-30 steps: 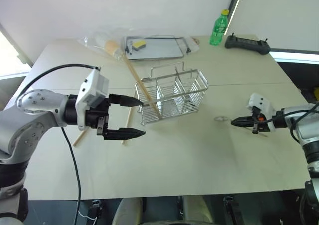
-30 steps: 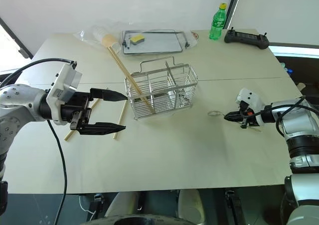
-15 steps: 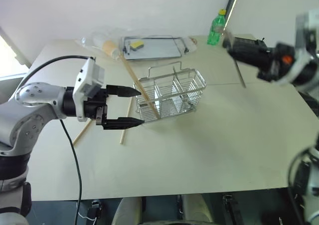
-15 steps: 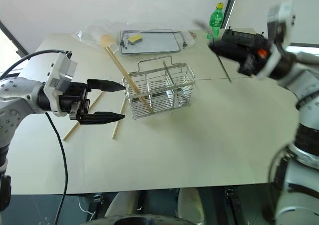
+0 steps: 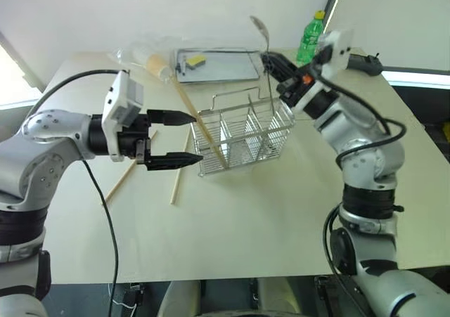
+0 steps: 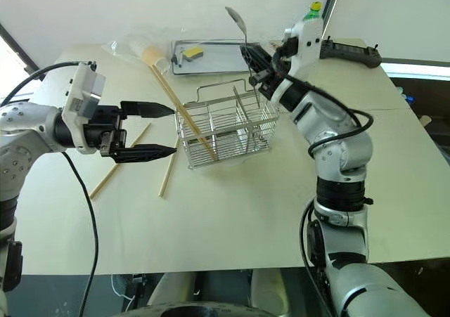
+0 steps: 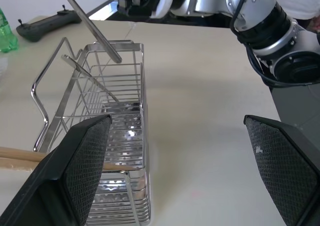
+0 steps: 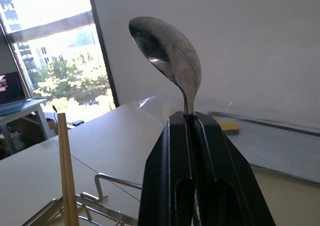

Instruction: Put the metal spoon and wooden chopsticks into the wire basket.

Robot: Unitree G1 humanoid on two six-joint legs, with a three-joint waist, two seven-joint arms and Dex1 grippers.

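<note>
One metal spoon (image 6: 237, 23), lifted off the table since a second ago, now above wire basket (image 6: 225, 124) | right gripper (image 6: 254, 57) clamped on its handle | two wooden chopsticks (image 6: 179, 113) leaning in basket, two on table | left gripper (image 6: 156, 130) spread wide, empty | insertion pending.

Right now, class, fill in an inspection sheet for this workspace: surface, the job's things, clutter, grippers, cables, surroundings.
Surface: pale table, front part bare.
Job's things: metal spoon held bowl-up over the wire basket; two chopsticks lean in the basket; two chopsticks lie on the table to its left.
Clutter: flat metal tray with a yellow sponge, plastic bag, green bottle, black controller.
Grippers: left gripper open beside the basket; right gripper shut on the spoon.
Cables: black cable along the left arm.
Surroundings: white wall, window at left.
</note>
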